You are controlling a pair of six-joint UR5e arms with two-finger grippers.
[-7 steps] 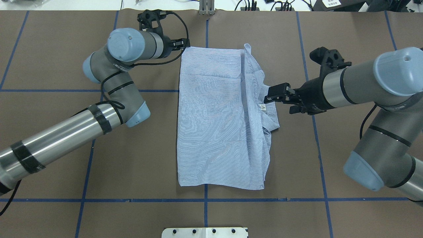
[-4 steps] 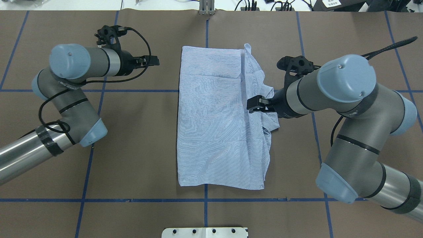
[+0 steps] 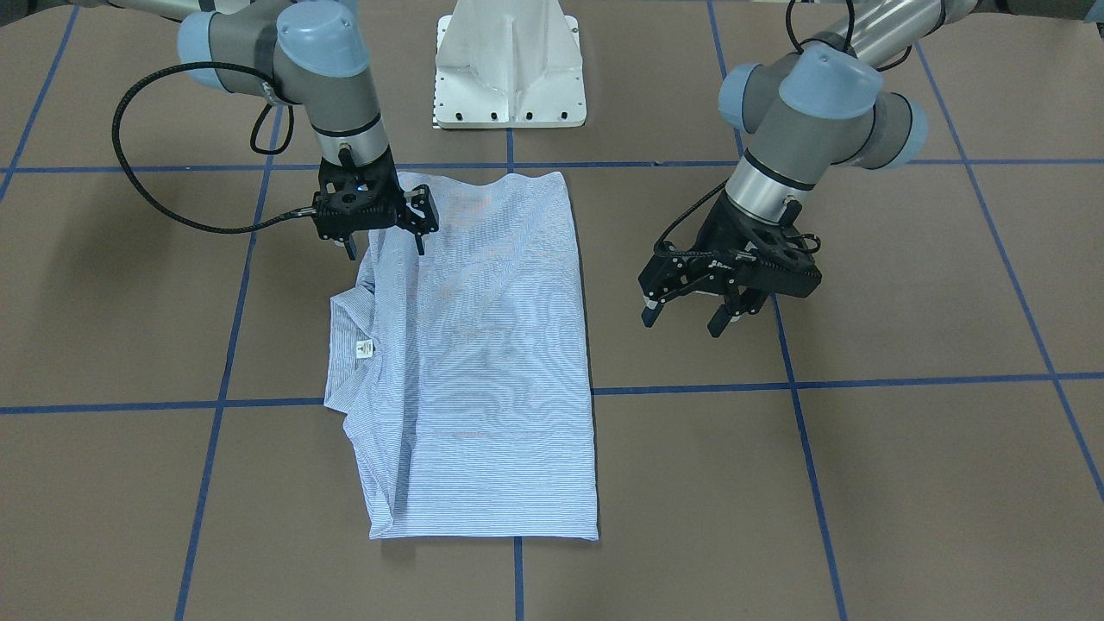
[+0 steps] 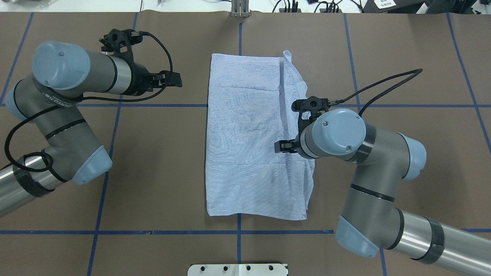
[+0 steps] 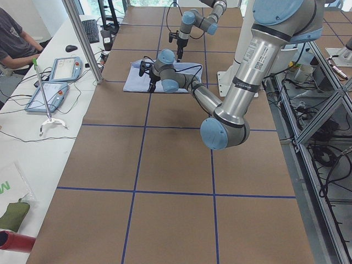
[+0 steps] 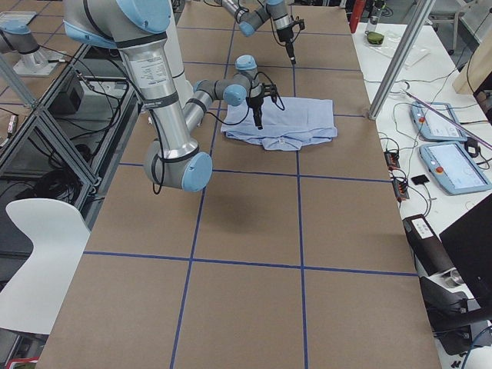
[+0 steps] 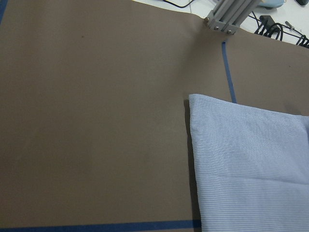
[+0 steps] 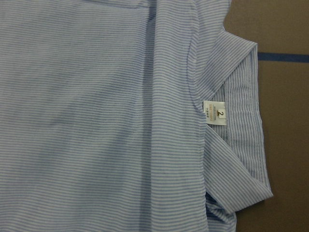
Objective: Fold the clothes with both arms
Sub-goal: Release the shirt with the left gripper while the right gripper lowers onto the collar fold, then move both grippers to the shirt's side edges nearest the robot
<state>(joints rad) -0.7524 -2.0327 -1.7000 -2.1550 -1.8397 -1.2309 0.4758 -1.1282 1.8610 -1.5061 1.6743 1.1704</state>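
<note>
While the shirt (image 4: pixel 245 126) lies folded flat on the table (image 4: pixel 161 180), collar (image 3: pixel 345 332) at its right edge, the right gripper (image 3: pixel 385 248) stands over that edge, jaws apart, gripping nothing. Also spread wide and empty, the left gripper (image 3: pixel 683 317) hangs over the table well off the shirt's left edge.

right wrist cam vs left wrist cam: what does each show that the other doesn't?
Only right wrist: the collar with its white label, printed 2, and a long fold crease running down the cloth, which fills most of the frame.
Only left wrist: one flat corner of the shirt, a wide stretch of bare table, and a metal post and cables at the table's far edge.
Both: the striped cloth, the brown table surface and a blue tape line.
</note>
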